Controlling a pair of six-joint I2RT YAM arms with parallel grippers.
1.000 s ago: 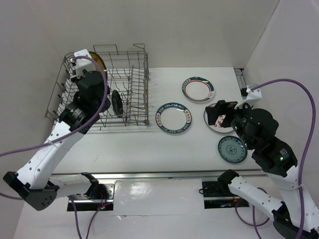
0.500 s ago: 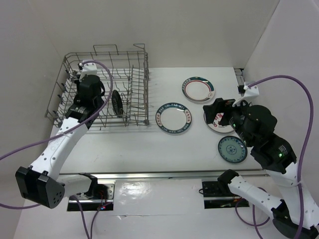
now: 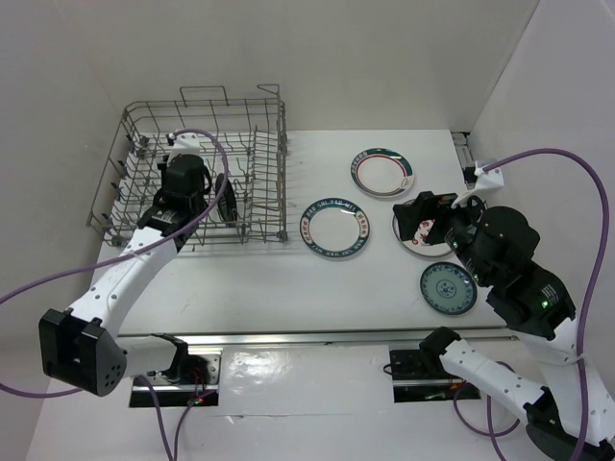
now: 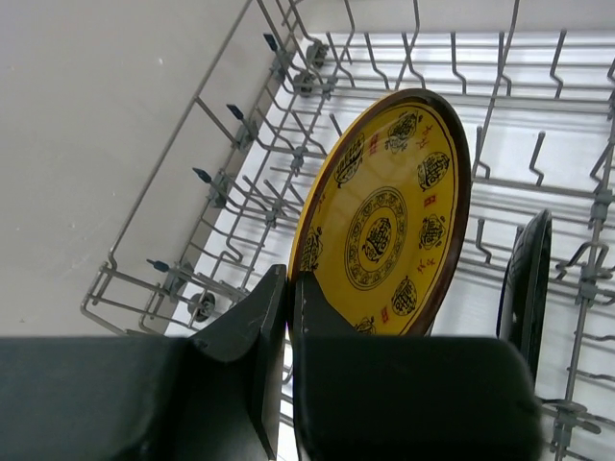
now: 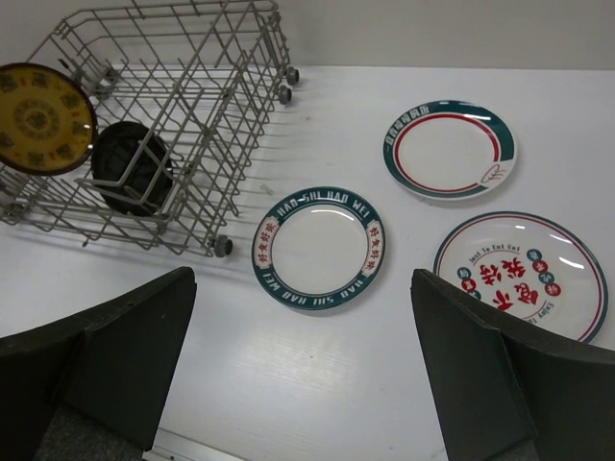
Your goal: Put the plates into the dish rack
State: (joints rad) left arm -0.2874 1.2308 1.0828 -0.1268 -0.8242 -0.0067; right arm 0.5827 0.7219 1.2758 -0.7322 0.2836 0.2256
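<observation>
The left end effector [image 4: 288, 280] is above the rack [image 3: 259, 192], at the desk's [image 3: 288, 279] far left. Its jaws are pressed together with only a thin seam between them and the yellow plate's rim held in it. The yellow plate [image 4: 384, 221] is held on edge above the tines, leaning a little, its patterned face turned toward the left wrist camera. The black plate [image 4: 524, 288] stands on edge in the next row to its right, close by but apart from it.

The other four plates lie flat on the desk to the right of the rack. The blue-lettered plate [image 5: 320, 248] is nearest the rack, and the green-rimmed plate [image 5: 450, 149] is farther back. The red-patterned plate [image 5: 524, 274] is to the right, and the teal plate [image 3: 448, 288] is nearer the arm bases. None of them touch.

The right end effector [image 5: 300, 288] hangs above the desk with its jaws spread wide and empty. In the top view it partly covers the red-patterned plate's left side.
</observation>
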